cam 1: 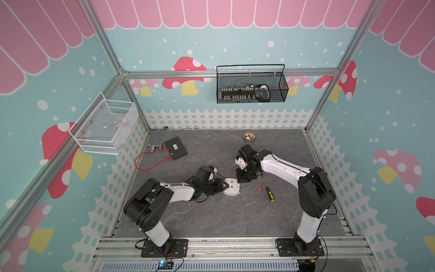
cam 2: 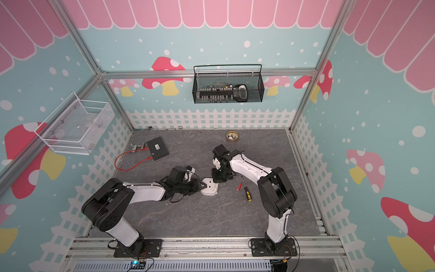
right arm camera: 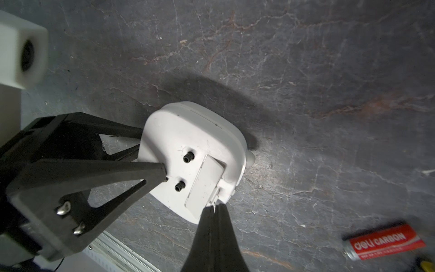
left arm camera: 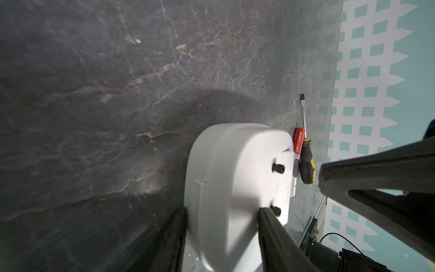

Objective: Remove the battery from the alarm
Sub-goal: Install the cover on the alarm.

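Your left gripper (right arm camera: 151,150) is closed part-way on the alarm (cam 1: 231,187). One finger lies on its plain back and the other on the far side. It holds the alarm back-up near the middle of the tabletop (cam 1: 211,219). A small white cover (right arm camera: 204,183) sits over the recess, slightly raised at one end. Your right gripper (right arm camera: 214,208) comes down from the back edge's side with its jaws pressed together. Its tips touch that end of the cover, and you cannot tell whether they pinch its little tab. The battery (cam 1: 260,187) is already out of the alarm. It lies free on the tabletop, near the alarm on the side toward the right edge, with its long axis running roughly front to back. If it has to be lifted, your right arm looks much the nearer, and the jaws would have to close across the cell from side to side. What stands in the way is the screwdriver (cam 1: 268,190), just beside the battery on its right-edge side and at a clear angle to it, blade toward the back edge. That leaves little room for a finger there. The round brass dish (cam 1: 249,136) by the back edge is well apart.
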Action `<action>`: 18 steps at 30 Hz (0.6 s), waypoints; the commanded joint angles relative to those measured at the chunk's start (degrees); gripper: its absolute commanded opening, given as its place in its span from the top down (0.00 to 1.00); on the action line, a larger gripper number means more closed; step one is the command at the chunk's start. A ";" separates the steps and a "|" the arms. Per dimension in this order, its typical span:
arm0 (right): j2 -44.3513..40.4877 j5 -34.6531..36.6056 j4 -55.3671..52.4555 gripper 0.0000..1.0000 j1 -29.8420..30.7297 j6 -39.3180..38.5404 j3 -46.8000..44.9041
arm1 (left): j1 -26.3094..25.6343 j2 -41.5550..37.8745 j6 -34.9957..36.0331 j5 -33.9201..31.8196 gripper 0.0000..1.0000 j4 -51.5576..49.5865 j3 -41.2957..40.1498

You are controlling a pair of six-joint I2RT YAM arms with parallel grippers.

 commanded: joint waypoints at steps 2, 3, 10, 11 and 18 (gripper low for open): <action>1.63 1.38 -2.62 1.00 1.19 -1.79 1.42 | 0.26 0.13 0.26 -2.82 0.49 -3.95 0.40; 1.94 1.32 -2.76 1.00 1.42 -1.97 1.54 | 0.26 0.14 0.32 -2.86 0.49 -3.98 0.43; 3.47 1.15 -2.27 1.00 2.48 -2.14 1.52 | 0.31 0.14 0.31 -2.90 0.49 -4.09 0.49; 3.57 1.03 -2.10 1.00 2.52 -2.27 1.28 | 0.29 0.06 0.27 -2.99 0.49 -4.08 0.39; 6.04 0.72 -0.49 1.00 2.71 -2.05 0.08 | 0.26 -0.10 0.26 -3.11 0.49 -4.14 0.14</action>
